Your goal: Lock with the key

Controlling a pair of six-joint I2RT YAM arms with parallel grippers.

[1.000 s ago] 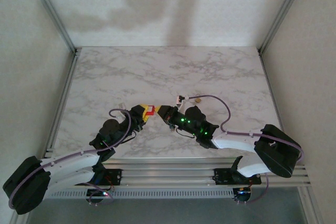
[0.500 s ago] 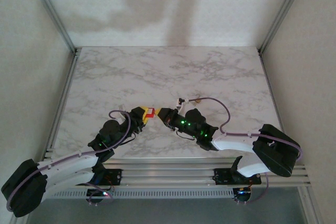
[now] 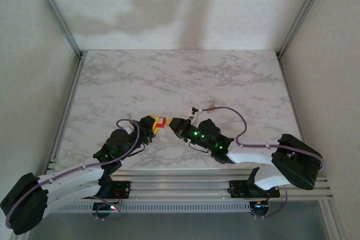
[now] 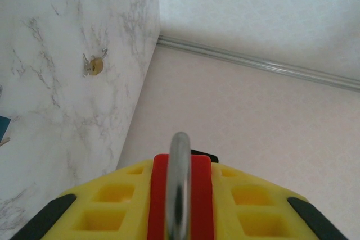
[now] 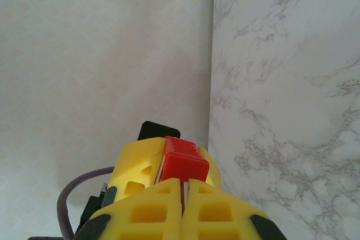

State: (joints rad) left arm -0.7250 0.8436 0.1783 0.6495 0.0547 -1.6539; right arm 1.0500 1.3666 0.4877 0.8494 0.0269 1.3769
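Left gripper [image 3: 154,123], partly closed, clamps the red padlock [image 3: 161,120] over the near part of the surface [image 3: 169,77], with the shackle [image 4: 180,178] facing its wrist camera. The right gripper [image 3: 173,122], pinched fully together, meets the padlock head-on, and anything between its fingers is hidden. Turning the key cleanly likely calls for a straight, square approach while the left grip holds firm. Farther back, a small brass piece [image 3: 212,106] lies on the marble.
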